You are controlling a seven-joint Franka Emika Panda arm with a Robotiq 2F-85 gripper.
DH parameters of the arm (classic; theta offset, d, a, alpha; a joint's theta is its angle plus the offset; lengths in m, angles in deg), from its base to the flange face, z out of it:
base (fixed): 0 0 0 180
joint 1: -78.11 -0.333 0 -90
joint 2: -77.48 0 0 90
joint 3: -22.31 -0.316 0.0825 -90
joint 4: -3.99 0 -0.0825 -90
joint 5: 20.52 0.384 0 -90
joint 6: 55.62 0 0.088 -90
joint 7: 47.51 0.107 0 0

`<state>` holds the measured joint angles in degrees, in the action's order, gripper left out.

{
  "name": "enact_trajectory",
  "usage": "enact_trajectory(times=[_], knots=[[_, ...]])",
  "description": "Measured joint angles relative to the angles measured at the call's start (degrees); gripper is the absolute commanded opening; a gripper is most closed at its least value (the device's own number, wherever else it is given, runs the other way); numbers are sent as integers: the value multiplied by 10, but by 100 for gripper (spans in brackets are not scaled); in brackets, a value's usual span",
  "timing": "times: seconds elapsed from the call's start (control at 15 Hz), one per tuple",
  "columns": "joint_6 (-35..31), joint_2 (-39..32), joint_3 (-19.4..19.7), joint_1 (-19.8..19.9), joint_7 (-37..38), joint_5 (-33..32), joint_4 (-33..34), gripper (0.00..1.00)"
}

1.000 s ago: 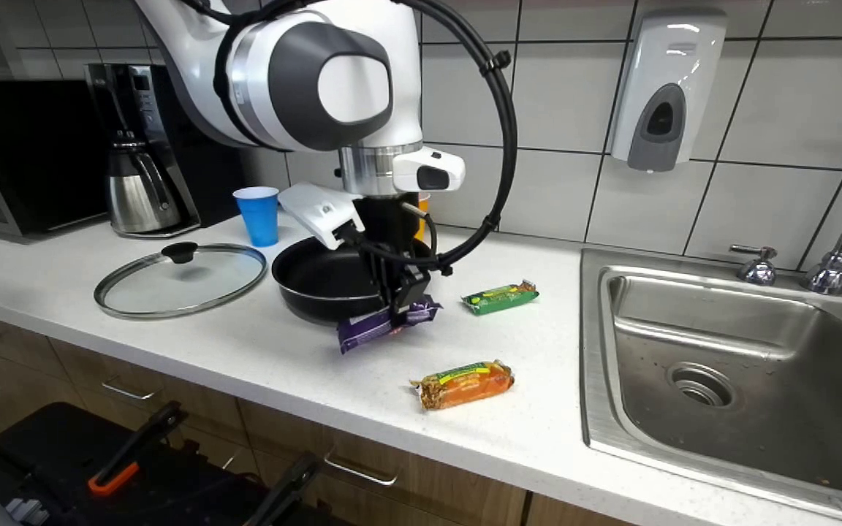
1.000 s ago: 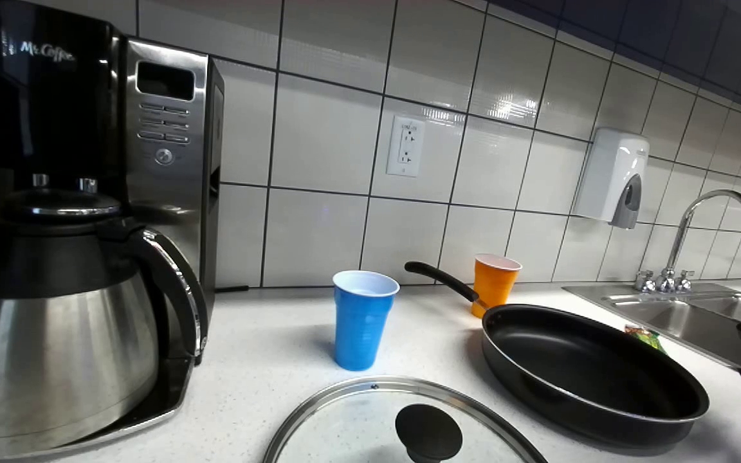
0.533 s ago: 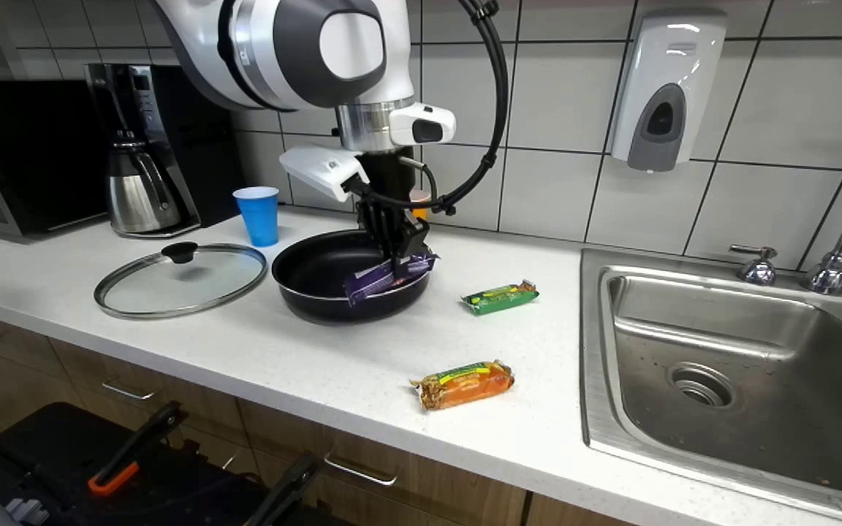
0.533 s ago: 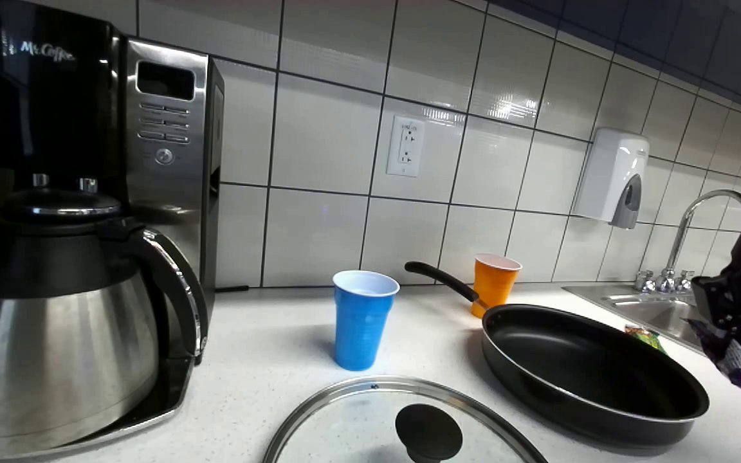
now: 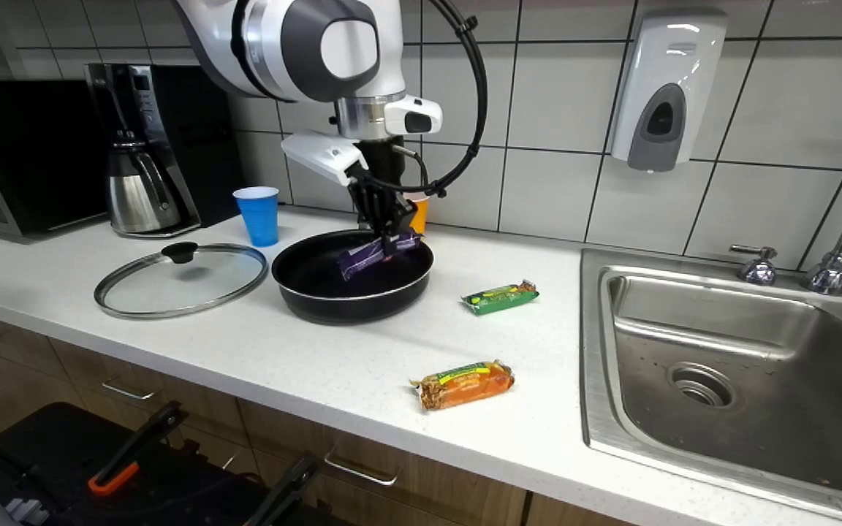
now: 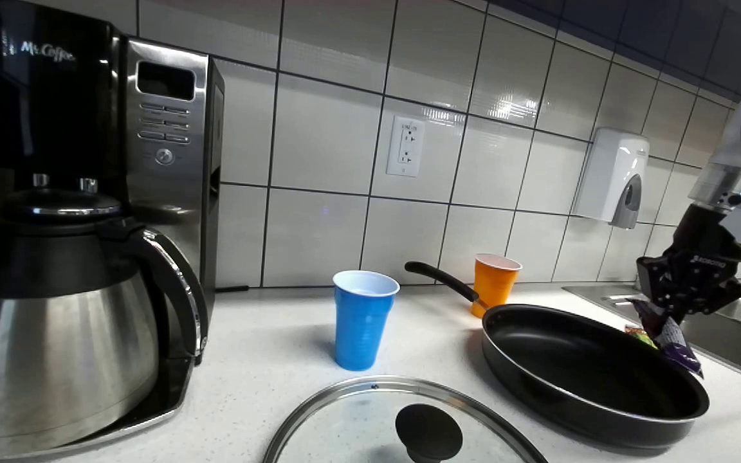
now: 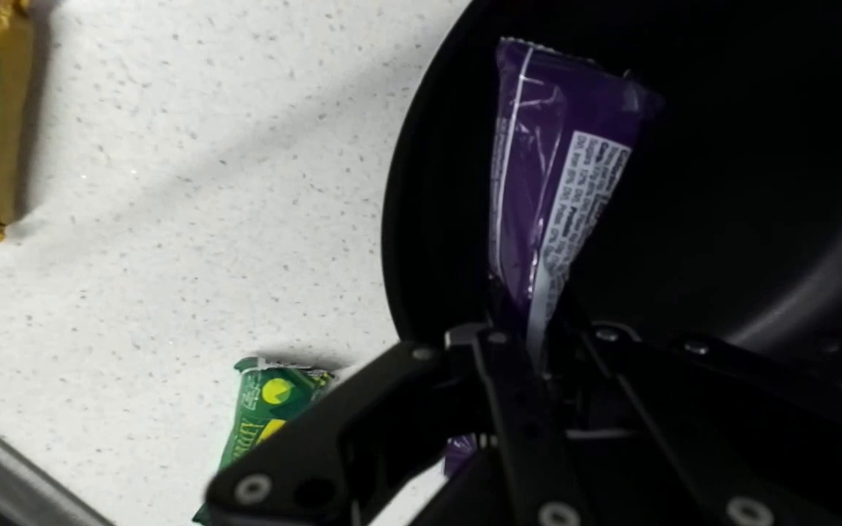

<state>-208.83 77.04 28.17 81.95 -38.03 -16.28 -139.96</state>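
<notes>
Purple bar (image 7: pixel 534 164), gripped by the end effector (image 7: pixel 536 321), hangs partly over the pan (image 5: pixel 348 310), near its rim (image 7: pixel 394 204), roomy counter (image 7: pixel 267 256) alongside.

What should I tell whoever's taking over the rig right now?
Gripper: shut on the purple bar.
Things: purple bar at least partly over the black pan; green bar and orange bar on the countertop, glass lid beside the pan.
Done: purple bar gripped and up off the countertop.
Left to do: purple bar not yet released; the other two bars lie ungripped.
</notes>
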Motion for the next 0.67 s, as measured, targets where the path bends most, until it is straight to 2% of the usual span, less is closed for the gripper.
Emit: enact_trajectory(times=[0.2,0.27,0.33,0.4,0.47,0.67], knots=[[7,-35,-8,-6,-3,9,25,4],[11,-47,-9,-7,-3,9,33,11],[15,-57,-10,-8,-3,9,39,40],[18,-66,-10,-9,-3,9,46,40],[23,-73,-10,-9,-4,9,51,44],[38,-80,-11,-9,-10,8,57,65]])
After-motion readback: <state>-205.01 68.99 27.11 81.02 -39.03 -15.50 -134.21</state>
